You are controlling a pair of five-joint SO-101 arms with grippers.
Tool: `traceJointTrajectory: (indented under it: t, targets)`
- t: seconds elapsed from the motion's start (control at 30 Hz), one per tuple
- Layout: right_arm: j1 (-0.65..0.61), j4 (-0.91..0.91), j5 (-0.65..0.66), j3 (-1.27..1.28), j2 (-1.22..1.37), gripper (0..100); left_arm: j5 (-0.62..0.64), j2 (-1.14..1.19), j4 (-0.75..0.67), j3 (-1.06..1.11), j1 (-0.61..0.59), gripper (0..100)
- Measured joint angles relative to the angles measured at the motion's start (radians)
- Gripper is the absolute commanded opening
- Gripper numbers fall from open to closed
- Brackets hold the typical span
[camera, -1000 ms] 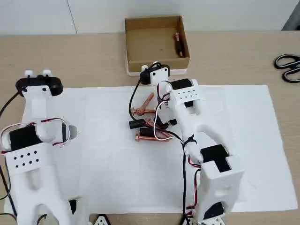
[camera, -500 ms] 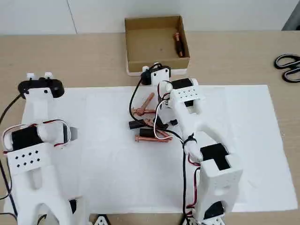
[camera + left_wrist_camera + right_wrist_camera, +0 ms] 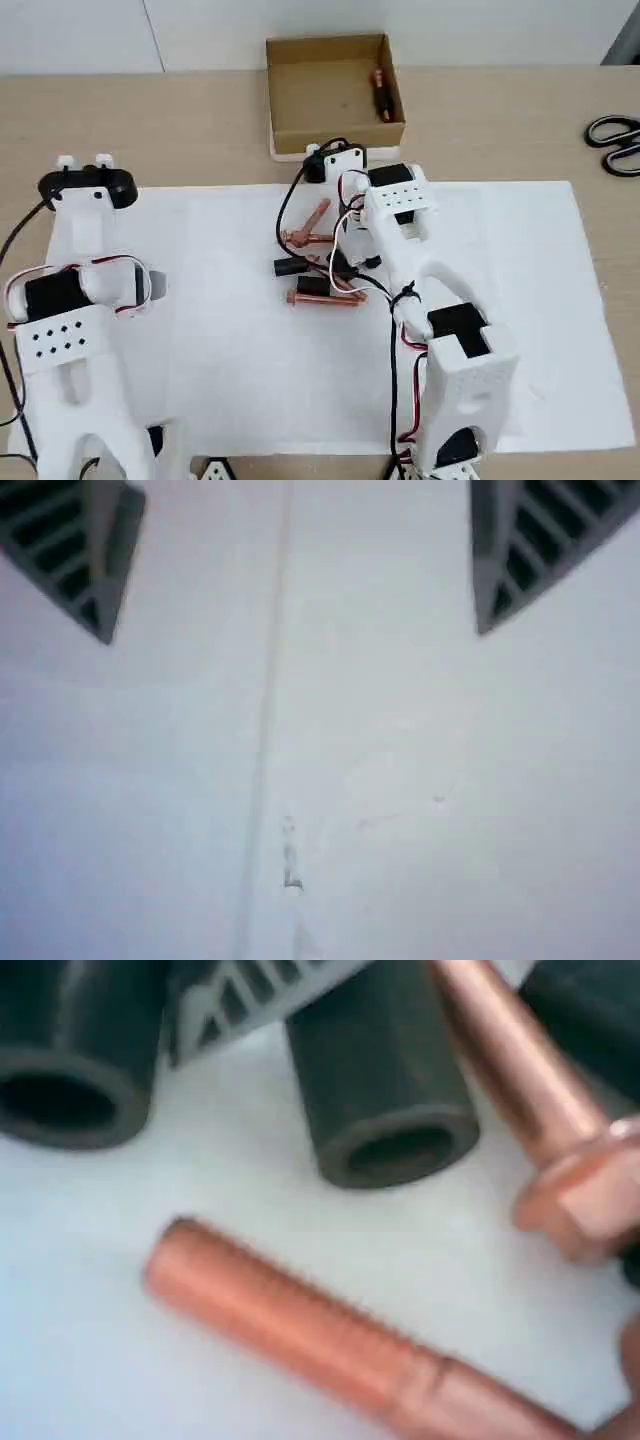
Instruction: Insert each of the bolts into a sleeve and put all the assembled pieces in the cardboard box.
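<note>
Pale wooden table (image 3: 150, 110) covered by a white sheet (image 3: 230, 380). At the sheet's middle, one long copper bolt (image 3: 325, 297) lies flat, its long axis running side to side and its head toward the left arm. Just behind it are short black sleeves (image 3: 292, 266) and more loose copper bolts (image 3: 318, 214). Beyond the sheet stands an open cardboard box (image 3: 285, 110). An assembled bolt-and-sleeve piece (image 3: 380, 94) lies by the box's right wall, pointing away from the arms. The right claw (image 3: 342, 262) sits low over the pile, and whether it is open or closed cannot be told. The left claw (image 3: 290, 628) is spread open above bare sheet. Black-handled scissors (image 3: 615, 140) lie at the table's far right.
</note>
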Motion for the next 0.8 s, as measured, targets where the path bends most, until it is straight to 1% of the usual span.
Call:
traceJointTrajectory:
  t: [0.17, 0.33, 0.6, 0.8]
  targets:
    - [0.005, -0.005, 0.002, -0.009, 0.026, 12.1, 0.0, 0.0, 0.0, 0.0, 0.0, 22]
    - [0.009, 0.006, 0.002, -0.051, 0.046, 0.0, 0.0, 0.0, 0.0, 0.0, 0.0, 22]
    - [0.02, 0.126, 0.002, -0.183, 0.091, 0.9, 0.0, 0.0, 0.0, 0.0, 0.0, 22]
    - [0.057, 0.302, 0.002, -0.342, 0.097, 0.7, 0.0, 0.0, 0.0, 0.0, 0.0, 22]
